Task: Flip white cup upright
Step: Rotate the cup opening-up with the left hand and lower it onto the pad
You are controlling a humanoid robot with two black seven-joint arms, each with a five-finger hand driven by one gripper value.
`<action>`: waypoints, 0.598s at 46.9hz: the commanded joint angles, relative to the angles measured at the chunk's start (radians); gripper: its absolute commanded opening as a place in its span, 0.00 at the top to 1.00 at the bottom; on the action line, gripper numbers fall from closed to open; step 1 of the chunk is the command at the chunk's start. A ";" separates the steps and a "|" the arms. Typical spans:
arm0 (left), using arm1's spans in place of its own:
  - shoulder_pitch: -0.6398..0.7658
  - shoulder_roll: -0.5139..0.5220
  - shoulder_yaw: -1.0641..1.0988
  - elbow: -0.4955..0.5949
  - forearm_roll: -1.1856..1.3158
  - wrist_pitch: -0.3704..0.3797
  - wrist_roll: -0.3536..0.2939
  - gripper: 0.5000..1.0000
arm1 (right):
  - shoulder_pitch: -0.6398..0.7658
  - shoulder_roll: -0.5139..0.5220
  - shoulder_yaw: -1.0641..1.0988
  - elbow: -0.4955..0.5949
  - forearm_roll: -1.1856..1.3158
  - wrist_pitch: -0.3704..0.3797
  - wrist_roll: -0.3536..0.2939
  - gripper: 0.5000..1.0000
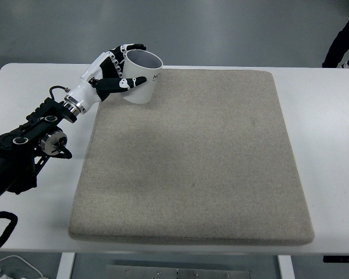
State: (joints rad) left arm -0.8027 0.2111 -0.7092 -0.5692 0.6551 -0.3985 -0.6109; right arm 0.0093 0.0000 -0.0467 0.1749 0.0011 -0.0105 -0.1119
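top view: only one camera, so here goes
cup spot: white cup [141, 78] is held above the far-left corner of the beige mat [192, 157] on the worktop [326, 128]
left hand [113, 72]: fingers [130, 82] wrapped round the cup's side, thumb in front
axis: mouth up, tipped a bit away, looks nearly upright to me
right hand: nowhere in shot
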 commanded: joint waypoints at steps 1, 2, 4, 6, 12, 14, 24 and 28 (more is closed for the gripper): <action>0.008 -0.013 0.010 0.000 0.000 0.013 0.000 0.56 | 0.000 0.000 -0.001 0.000 0.000 0.000 0.000 0.14; 0.011 -0.018 0.010 0.000 0.000 0.016 0.000 0.56 | 0.000 0.000 -0.001 0.000 0.000 0.000 0.000 0.14; 0.013 -0.027 0.011 0.002 0.000 0.027 0.000 0.56 | 0.000 0.000 -0.001 0.000 0.000 0.000 0.000 0.14; 0.016 -0.035 0.011 0.002 0.000 0.036 0.000 0.55 | 0.000 0.000 -0.001 0.000 0.000 0.000 0.000 0.14; 0.017 -0.064 0.011 0.023 0.000 0.056 0.000 0.54 | 0.000 0.000 -0.001 0.000 0.000 0.000 0.000 0.14; 0.019 -0.070 0.013 0.028 0.000 0.061 0.000 0.54 | 0.000 0.000 0.001 0.000 0.000 0.000 0.000 0.14; 0.019 -0.090 0.019 0.061 0.000 0.063 0.000 0.53 | 0.000 0.000 -0.001 0.000 0.000 0.000 0.000 0.14; 0.019 -0.096 0.023 0.077 0.000 0.063 0.000 0.52 | 0.000 0.000 -0.001 0.000 -0.001 0.000 0.000 0.14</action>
State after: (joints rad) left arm -0.7839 0.1185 -0.6889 -0.5023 0.6549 -0.3360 -0.6108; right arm 0.0092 0.0000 -0.0474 0.1749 0.0016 -0.0104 -0.1119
